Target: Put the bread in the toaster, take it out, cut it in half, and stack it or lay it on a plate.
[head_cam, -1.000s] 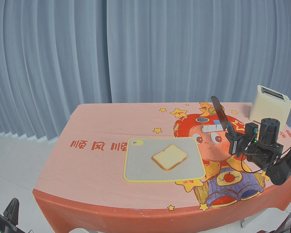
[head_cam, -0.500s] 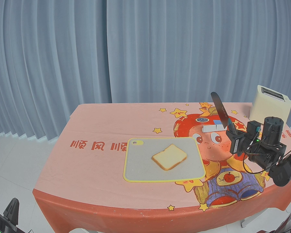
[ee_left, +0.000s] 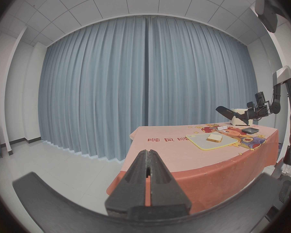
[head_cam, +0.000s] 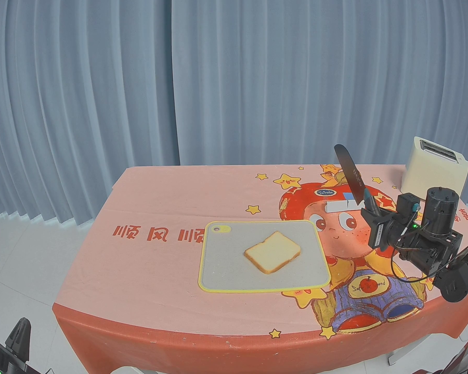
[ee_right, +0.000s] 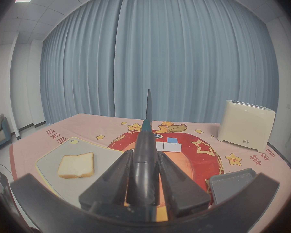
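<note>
A slice of bread [head_cam: 272, 252] lies flat on a grey cutting board with a yellow rim [head_cam: 229, 271] in the middle of the table. To its right, above the tablecloth, my right gripper [head_cam: 373, 215] is shut on the handle of a black knife [head_cam: 350, 172], whose blade points up and away. In the right wrist view the knife handle [ee_right: 145, 159] sits between the fingers, with the bread [ee_right: 76, 165] off to one side. The cream toaster [head_cam: 434, 170] stands at the far right corner. My left gripper [ee_left: 148, 152] is shut on nothing, low and well off the table's left front.
A dark grey square plate [ee_right: 231, 182] lies on the cloth near the right gripper, between it and the toaster [ee_right: 245, 125]. A small white and blue card [head_cam: 341, 204] lies behind the knife. The left half of the table is bare cloth.
The right gripper has lifted the knife slightly and drifted a little left; the blade tip stands higher. Bread and board have not moved.
</note>
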You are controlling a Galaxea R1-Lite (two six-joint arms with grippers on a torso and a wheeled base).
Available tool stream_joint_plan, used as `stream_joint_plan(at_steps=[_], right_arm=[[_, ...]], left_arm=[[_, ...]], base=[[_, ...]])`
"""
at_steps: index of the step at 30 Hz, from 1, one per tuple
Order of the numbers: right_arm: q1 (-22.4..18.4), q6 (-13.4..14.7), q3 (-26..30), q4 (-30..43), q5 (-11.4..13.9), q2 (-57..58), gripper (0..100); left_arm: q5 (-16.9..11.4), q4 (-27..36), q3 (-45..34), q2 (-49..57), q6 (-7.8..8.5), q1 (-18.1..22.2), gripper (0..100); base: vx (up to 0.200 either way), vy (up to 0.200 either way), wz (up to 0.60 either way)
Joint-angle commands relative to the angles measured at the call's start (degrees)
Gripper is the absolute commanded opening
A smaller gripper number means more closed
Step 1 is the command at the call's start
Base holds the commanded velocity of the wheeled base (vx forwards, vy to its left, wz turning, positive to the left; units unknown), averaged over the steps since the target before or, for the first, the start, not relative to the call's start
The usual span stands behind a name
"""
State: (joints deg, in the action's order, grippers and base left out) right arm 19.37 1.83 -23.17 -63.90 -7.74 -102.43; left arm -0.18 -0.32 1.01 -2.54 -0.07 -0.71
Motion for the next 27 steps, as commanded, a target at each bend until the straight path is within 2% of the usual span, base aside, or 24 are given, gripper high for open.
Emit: stream_joint_plan(at_steps=[1,8,27], right_arm=[[0.3,0.0,0.1,0.1,0.0,0.4,0],[2.4,0.0,0.9,0.0,0.0,1.0,0],[3.1,0.0,1.9,0.1,-0.1,1.7,0]], left_arm=[[0.0,0.0,-1.0,0.0,-0.01,0.0,0],[0.0,0.0,-1.0,0.0,-0.01,0.0,0],[0.0,0.0,-1.0,0.0,-0.01,0.0,0]], base=[[0.0,0.0,0.0],[0.0,0.0,0.0],[0.0,0.0,0.0]])
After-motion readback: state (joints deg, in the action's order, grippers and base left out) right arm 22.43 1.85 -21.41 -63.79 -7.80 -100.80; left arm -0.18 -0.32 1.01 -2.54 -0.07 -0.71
